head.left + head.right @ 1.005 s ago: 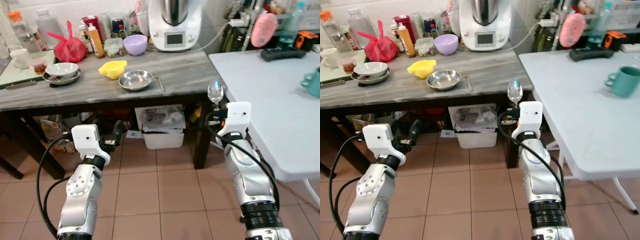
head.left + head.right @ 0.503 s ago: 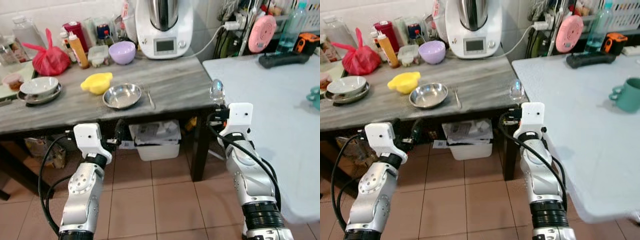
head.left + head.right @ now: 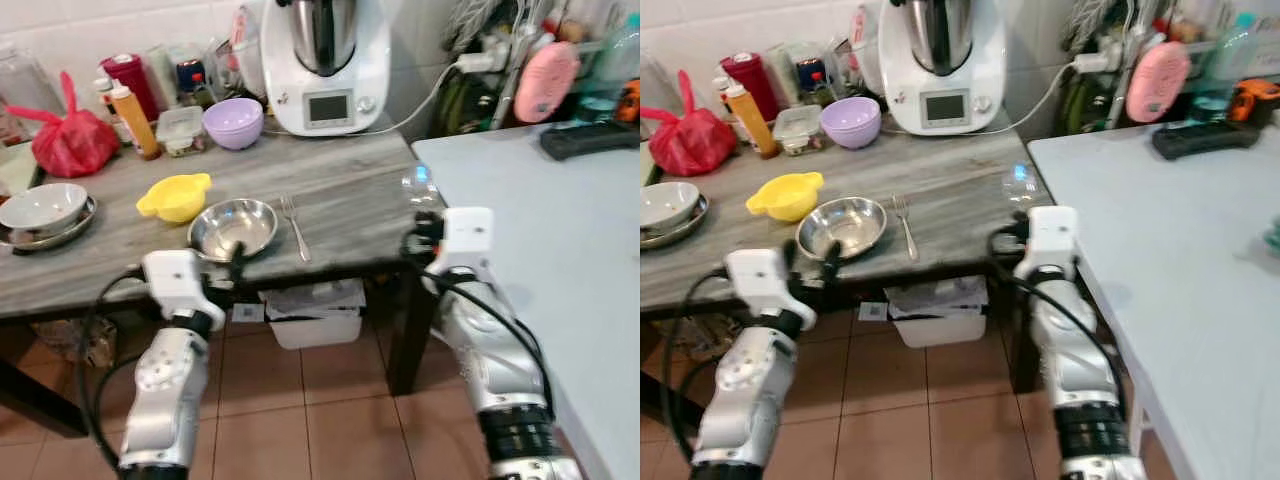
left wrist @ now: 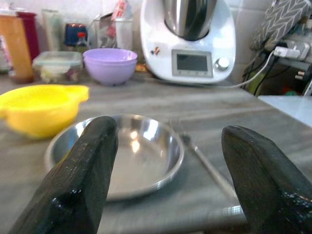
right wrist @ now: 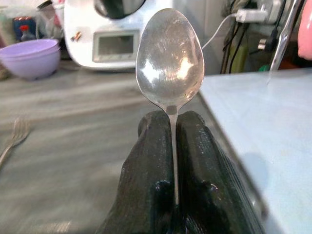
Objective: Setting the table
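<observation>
A metal spoon [image 5: 169, 56] stands upright, bowl end up, with my right gripper [image 5: 170, 122] shut on its handle. It hangs at the corner where the grey wood table [image 3: 360, 180] meets the white table [image 3: 560, 260]. My left gripper [image 3: 238, 262] is open at the grey table's front edge, its fingers [image 4: 90, 165] spread in front of a steel bowl [image 3: 232, 227]. A fork [image 3: 297, 225] lies just right of that bowl. A yellow bowl [image 3: 175, 197] sits to its left, and purple bowls [image 3: 234, 122] stand behind.
A white kitchen machine [image 3: 325, 60] stands at the back of the grey table, with bottles, a red bag [image 3: 68, 140] and a bowl on a plate [image 3: 42, 210] to the left. A white bin [image 3: 315, 315] sits under the table. A black device [image 3: 590, 140] lies on the white table.
The camera has come closer to the grey table. My left gripper has moved a short way, nearly level, to the table's front edge by the steel bowl. The right gripper still holds the spoon.
</observation>
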Tool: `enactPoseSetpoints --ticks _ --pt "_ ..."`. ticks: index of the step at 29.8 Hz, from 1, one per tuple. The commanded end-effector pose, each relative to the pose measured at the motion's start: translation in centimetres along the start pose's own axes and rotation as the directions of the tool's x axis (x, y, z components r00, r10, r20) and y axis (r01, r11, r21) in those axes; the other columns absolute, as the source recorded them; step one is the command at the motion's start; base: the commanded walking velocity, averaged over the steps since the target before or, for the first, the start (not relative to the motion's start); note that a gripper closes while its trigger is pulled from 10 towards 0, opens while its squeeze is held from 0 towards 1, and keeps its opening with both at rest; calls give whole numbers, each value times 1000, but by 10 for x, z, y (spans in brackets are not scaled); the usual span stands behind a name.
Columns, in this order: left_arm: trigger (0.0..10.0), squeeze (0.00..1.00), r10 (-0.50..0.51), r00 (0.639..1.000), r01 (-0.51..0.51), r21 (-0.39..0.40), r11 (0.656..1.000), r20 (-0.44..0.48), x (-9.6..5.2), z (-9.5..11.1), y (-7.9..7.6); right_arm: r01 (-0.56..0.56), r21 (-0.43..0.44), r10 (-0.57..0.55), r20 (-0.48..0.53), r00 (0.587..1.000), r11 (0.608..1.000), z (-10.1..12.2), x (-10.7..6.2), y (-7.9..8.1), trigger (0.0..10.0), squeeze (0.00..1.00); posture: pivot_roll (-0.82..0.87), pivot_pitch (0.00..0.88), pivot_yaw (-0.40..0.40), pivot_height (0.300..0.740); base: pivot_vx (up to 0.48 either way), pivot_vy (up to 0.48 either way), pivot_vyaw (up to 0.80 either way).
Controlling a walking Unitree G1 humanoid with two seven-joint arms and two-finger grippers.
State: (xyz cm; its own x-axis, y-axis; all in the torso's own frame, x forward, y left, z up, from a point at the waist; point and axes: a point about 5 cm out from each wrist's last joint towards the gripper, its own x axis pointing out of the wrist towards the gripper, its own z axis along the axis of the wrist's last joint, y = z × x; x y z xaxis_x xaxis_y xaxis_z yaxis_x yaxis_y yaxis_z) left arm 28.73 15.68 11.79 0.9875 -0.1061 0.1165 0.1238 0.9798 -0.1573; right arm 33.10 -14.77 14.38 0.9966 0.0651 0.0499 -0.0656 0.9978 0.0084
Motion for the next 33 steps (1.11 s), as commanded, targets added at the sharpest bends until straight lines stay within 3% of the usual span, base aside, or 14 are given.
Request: enactPoseSetpoints --ticks 1,12,19,25,33 --pt "10000 0 23 1000 -23 22 1000 7 -1 4 9 -31 17 31 15 999 999 5 2 11 10000 0 -126 32 71 740 480 0 0" --pt "10000 0 36 999 -36 32 999 15 -7 8 12 -47 31 47 -5 999 998 1 0 14 10000 0 -118 42 75 740 268 0 0" --pt "10000 0 -42 998 47 113 992 -48 -33 3 14 -112 66 115 -48 992 991 -8 -5 28 10000 0 -103 57 69 740 0 0 0" --pt "10000 0 -66 991 79 109 991 -119 -51 -4 17 -145 110 156 -106 982 983 -20 -11 38 10000 0 -90 74 72 740 0 0 0" --pt "10000 0 -124 979 141 95 986 -161 -63 -7 10 -129 163 156 -168 973 978 -34 -16 43 10000 0 -76 79 83 740 0 0 0"
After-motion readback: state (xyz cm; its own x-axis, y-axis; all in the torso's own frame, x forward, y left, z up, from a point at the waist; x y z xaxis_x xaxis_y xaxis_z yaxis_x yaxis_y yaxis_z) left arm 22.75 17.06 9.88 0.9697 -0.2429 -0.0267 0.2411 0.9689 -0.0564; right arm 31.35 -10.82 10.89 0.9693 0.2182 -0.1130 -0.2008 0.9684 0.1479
